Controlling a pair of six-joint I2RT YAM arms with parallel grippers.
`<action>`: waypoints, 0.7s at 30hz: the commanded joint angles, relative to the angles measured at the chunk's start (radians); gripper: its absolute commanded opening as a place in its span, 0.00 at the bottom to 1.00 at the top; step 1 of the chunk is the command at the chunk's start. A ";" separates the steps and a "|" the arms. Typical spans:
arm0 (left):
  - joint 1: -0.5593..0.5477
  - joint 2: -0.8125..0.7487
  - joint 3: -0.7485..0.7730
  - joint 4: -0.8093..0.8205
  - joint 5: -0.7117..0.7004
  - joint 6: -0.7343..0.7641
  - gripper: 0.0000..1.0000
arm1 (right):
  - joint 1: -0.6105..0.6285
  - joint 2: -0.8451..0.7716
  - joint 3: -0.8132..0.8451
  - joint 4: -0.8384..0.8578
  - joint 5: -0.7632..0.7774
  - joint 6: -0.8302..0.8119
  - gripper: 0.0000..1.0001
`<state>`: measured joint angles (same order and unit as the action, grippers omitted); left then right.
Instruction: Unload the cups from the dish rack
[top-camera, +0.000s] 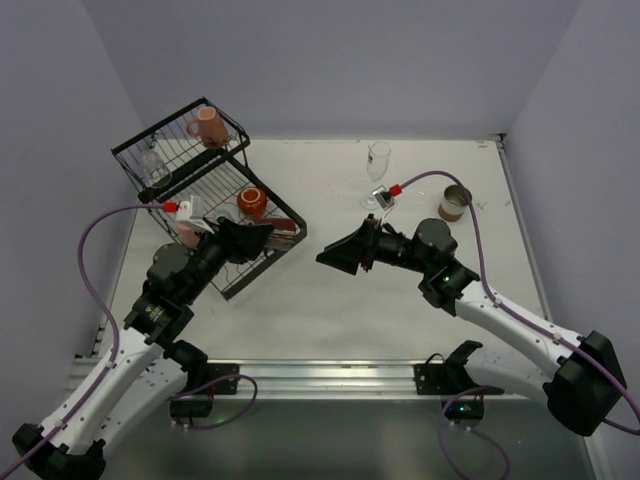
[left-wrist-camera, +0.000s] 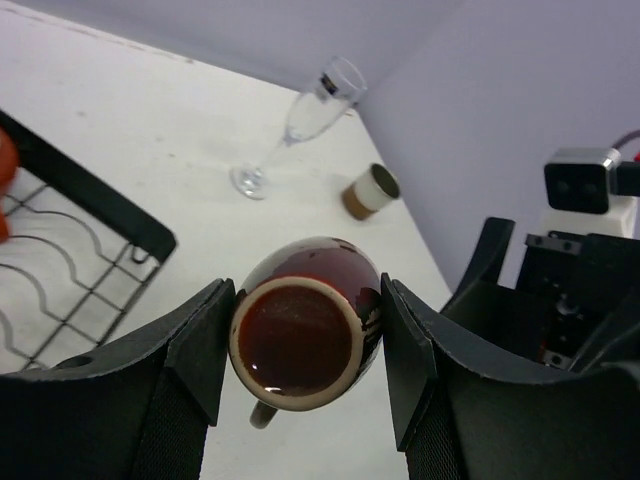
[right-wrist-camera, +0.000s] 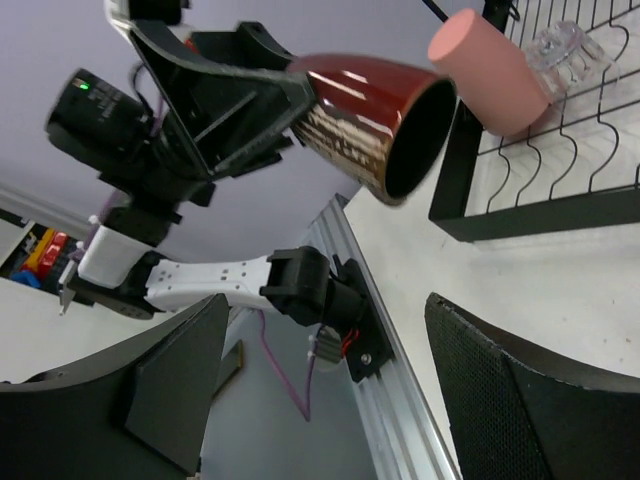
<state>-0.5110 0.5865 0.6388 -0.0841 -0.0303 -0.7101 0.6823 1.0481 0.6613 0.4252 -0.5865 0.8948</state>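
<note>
Left wrist view: the left gripper (left-wrist-camera: 305, 345) is clamped half-wide on the red mug (left-wrist-camera: 300, 340), held in the air just past the rack (left-wrist-camera: 95, 205). The mug lies sideways, base toward that wrist and mouth toward the right gripper (right-wrist-camera: 340, 385), whose jaws gape empty.

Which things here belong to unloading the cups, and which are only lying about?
Job: dish rack; dark red mug in the left tool; pink mug, orange-red mug, salmon tumbler, clear glass in the rack; stemmed glass and brown cup on the table.
Lying about: purple cables; metal rail.
</note>
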 joint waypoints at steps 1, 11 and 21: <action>0.005 0.025 -0.051 0.356 0.217 -0.141 0.36 | 0.005 0.004 0.020 0.113 0.000 0.026 0.82; 0.000 0.144 -0.128 0.684 0.426 -0.295 0.36 | 0.010 -0.007 -0.014 0.136 0.080 0.039 0.79; -0.090 0.200 -0.159 0.760 0.420 -0.302 0.37 | 0.011 0.023 -0.022 0.253 0.119 0.078 0.43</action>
<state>-0.5652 0.7864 0.4767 0.5350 0.3676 -0.9890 0.6922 1.0588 0.6426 0.5838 -0.5125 0.9504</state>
